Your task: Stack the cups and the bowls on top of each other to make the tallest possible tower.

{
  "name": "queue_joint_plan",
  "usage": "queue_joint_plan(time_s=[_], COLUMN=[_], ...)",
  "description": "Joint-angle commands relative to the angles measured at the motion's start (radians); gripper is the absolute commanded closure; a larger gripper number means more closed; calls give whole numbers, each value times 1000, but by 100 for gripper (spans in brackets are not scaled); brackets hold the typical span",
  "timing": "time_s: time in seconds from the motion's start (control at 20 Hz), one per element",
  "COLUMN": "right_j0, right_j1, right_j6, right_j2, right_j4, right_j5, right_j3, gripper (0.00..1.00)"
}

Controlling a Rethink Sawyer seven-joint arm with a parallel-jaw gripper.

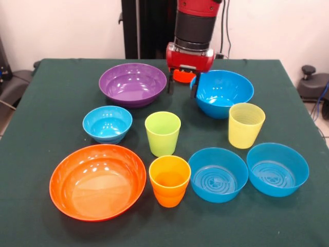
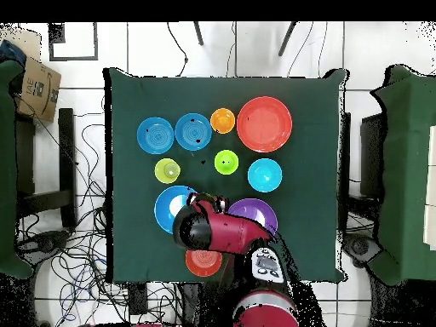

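Note:
My gripper (image 1: pixel 182 86) is open and hangs low between the large purple bowl (image 1: pixel 132 83) and the large blue bowl (image 1: pixel 222 92); it also shows in the overhead view (image 2: pixel 209 203). The small orange bowl (image 1: pixel 184 75) shows between the fingers, behind them towards the robot (image 2: pixel 203 261). The small blue bowl (image 1: pixel 107 123), lime green cup (image 1: pixel 163 133), pale yellow cup (image 1: pixel 246 124), orange cup (image 1: pixel 169 180), large orange bowl (image 1: pixel 97 181) and two medium blue bowls (image 1: pixel 218 174) (image 1: pixel 277 169) stand apart on the table, open side up. Nothing is stacked.
The dark green table (image 1: pixel 46 128) ends close in front of the large orange bowl. The feet of my stand show at both sides of the table, and cables lie on the floor.

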Motion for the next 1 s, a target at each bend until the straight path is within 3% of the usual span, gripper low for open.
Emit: queue_joint_plan(time_s=[0.05, 0.3, 1.0], right_j0=[-93, -149, -180], right_j1=[32, -9, 36], right_j6=[8, 20, 6], right_j2=[266, 357, 421], right_j4=[-93, -106, -172], right_j5=[129, 167, 175], right_j3=[16, 58, 55], gripper=[0, 0, 0])
